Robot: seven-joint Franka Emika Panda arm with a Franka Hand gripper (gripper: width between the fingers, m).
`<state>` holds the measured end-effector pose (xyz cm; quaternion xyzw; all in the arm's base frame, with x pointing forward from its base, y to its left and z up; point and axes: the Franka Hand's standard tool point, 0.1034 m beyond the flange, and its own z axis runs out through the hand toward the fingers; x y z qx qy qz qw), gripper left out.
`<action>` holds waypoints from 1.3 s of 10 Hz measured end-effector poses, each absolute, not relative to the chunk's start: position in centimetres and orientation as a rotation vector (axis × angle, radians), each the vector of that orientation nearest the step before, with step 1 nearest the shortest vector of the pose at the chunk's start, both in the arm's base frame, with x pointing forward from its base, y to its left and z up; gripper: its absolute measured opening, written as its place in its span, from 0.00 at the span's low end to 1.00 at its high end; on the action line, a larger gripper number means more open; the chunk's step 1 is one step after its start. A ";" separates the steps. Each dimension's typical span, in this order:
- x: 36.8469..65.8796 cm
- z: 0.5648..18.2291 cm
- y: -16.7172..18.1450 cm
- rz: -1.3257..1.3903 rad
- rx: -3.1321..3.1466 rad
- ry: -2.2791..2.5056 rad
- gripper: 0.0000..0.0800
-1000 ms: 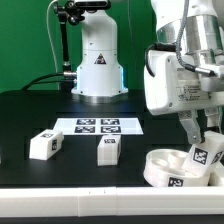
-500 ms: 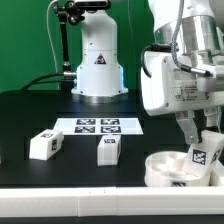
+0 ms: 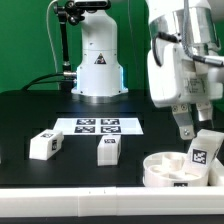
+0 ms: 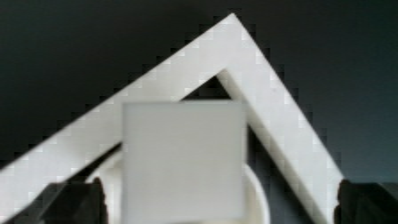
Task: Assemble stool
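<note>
Tabletop [image 3: 30, 110], black, fills the lower part of the exterior view and carries everything. Above it on the exterior view's right hangs the white arm [image 3: 180, 60], bulky, its wrist pointing down. At the back stands a white robot base [image 3: 97, 60] with a triangular sticker on its front.

The stool's round seat [image 3: 162, 172] lies at the front edge of the table, on the exterior view's right, its hollow side up with a raised rim. One leg [image 3: 203, 152] stands in it on the side toward the exterior view's right, roughly upright, a marker tag facing the camera; whether it is fixed there I cannot tell.

The marker board [image 3: 100, 126] lies flat near the middle of the table. Just in front of it are two more legs, well apart from the seat: one [image 3: 43, 144] lying toward the exterior view's left, one [image 3: 108, 149] lying nearer the middle.

The gripper [image 3: 193, 128] hangs just above the leg in the seat. In the wrist view its dark fingers [image 4: 71, 200] stand spread wide on either side of that leg [image 4: 178, 160], with a clear gap on one side, so the hand is released and grips nothing. Beyond the leg, two white bars [image 4: 214, 60] meet in a point against the dark table
</note>
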<state>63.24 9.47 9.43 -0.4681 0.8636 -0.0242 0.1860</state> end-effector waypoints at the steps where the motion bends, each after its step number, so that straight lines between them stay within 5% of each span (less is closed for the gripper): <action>1: 63.4 9.7 9.0 -0.061 -1.315 2.434 0.81; 13: 63.2 8.7 4.2 -0.004 -2.079 2.005 0.81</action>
